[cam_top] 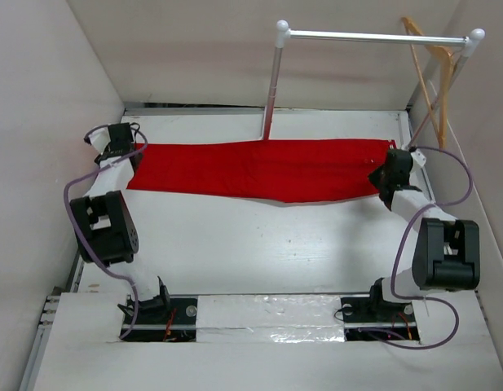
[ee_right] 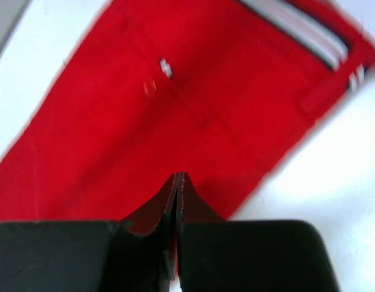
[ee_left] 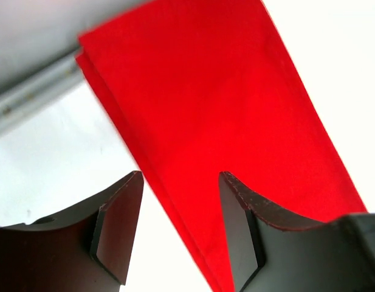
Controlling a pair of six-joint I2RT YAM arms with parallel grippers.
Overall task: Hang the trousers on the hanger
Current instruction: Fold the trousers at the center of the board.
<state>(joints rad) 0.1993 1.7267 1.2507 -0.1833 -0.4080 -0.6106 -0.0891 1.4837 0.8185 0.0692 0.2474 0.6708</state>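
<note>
"Two ends, top view: where are the trousers (cam_top: 259, 169) lying?"
"Flat, my left pincer (cam_top: 114, 140) at nine o'clock, right pincer (cam_top: 380, 175) at three; hanger (cam_top: 434, 61) hanging at one."
"Left wrist?"
"Jaws gaping, straddling the leg's edge; I'm needing a deeper bite."
"Right wrist?"
"Fingers pressing together at the waist; grip unclear."

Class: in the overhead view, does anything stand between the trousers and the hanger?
Nothing visible blocks the way. The trousers lie flat on the table; the hanger hangs from the rail by their right end. Only the right end effector sits there, at the cloth's edge.
</note>
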